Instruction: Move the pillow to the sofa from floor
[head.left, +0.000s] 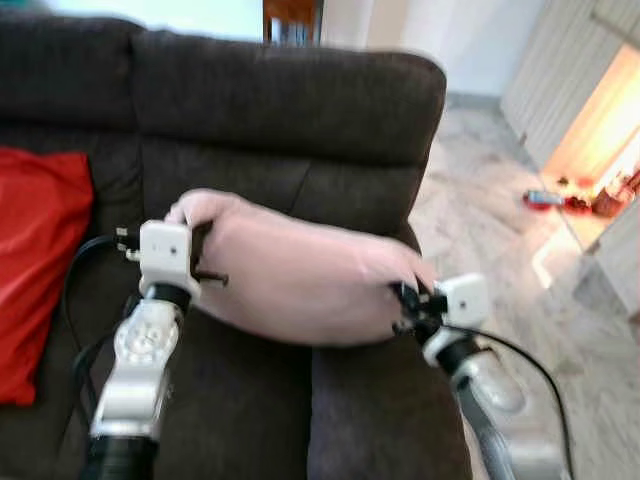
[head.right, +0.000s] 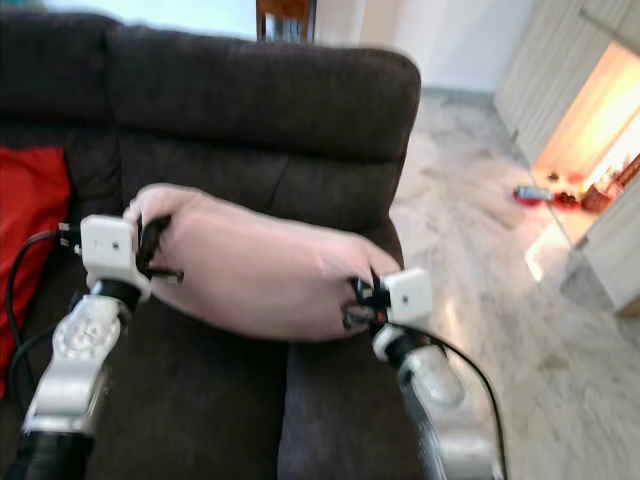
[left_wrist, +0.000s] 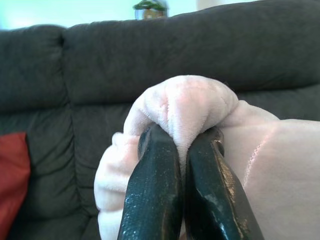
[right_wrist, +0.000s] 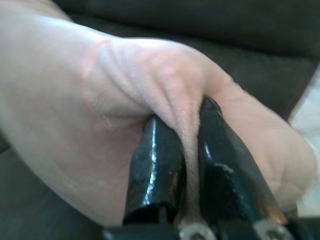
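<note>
Pillow (head.left: 300, 275) hangs above the sofa (head.left: 290, 110) seat, spanned between left gripper (left_wrist: 182, 150) and right gripper (right_wrist: 187, 145), fingers pinching opposite ends to keep it level for placement.

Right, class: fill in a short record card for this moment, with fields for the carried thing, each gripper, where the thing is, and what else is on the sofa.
carried thing: pink pillow
left gripper: jaws shut on a fold at one end of the pillow
right gripper: jaws shut on a fold at the other end
place: held between both arms, in front of the backrest of the dark sofa
also on sofa: red cushion, to the robot's left
</note>
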